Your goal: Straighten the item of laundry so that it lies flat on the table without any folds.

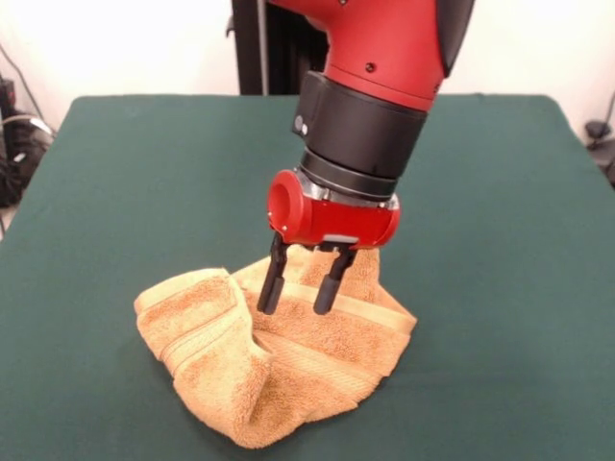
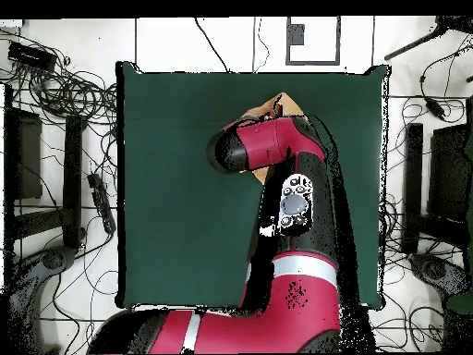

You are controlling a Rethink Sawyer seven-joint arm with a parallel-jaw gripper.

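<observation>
The golden-orange terry towel (image 1: 279,370) is lying crumpled on the green felt tabletop (image 1: 500,240), its left part doubled over into a thick fold. The gripper (image 1: 299,293) is hanging just above it, fingers (image 1: 273,283) spread and gripping nothing. Pinching both plush layers together risks dragging the whole towel rather than opening the fold.

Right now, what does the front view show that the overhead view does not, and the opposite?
Only the front view shows the gripper, its two fingers open and empty just above the towel, and the towel's folds: one side is rolled over and the cloth is bunched. Only the overhead view shows all four edges of the table and the cables on the floor around it. Both show the arm over the towel, which does not lie flat.
</observation>
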